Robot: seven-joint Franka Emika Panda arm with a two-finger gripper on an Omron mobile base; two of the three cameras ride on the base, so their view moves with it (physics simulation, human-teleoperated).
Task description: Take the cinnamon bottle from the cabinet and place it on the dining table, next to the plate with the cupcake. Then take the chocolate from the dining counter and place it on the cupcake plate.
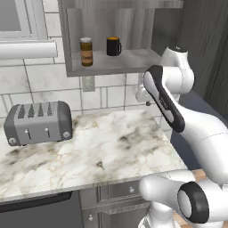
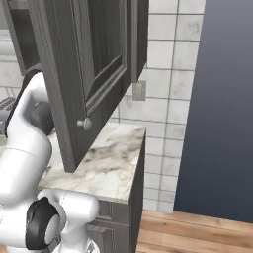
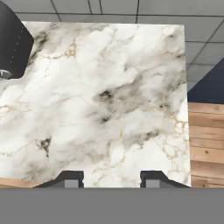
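Closest to you in the left base view, the white arm [image 1: 187, 133] folds up from the lower right, its dark-banded forearm raised beside the open wall cabinet [image 1: 116, 62]. On that cabinet's shelf the cinnamon bottle [image 1: 86, 51] stands upright near the left wall, with a black mug [image 1: 113, 46] well apart to its right. The bottle is untouched, so by my reading the first fetch has not begun. Below, a grey four-slot toaster [image 1: 38, 122] sits at the left of the marble counter [image 1: 102, 151], leaving the span under the shelf bare, which should give you room to rise.

From the right base view, the swung-out cabinet door [image 2: 81, 74] with its round knob [image 2: 85, 123] hangs over the counter and hides the shelf. The arm's elbow tucks behind the door's lower edge; mind that edge when you lift, as I judge it the likeliest thing to strike.

Through the hand view, the gripper [image 3: 111, 179] points straight down at the marble, its two dark fingertips [image 3: 72, 178] set wide apart with nothing between them. The toaster's dark corner shows at the upper left, and wood flooring [image 3: 205, 140] lies beyond the counter's right edge.
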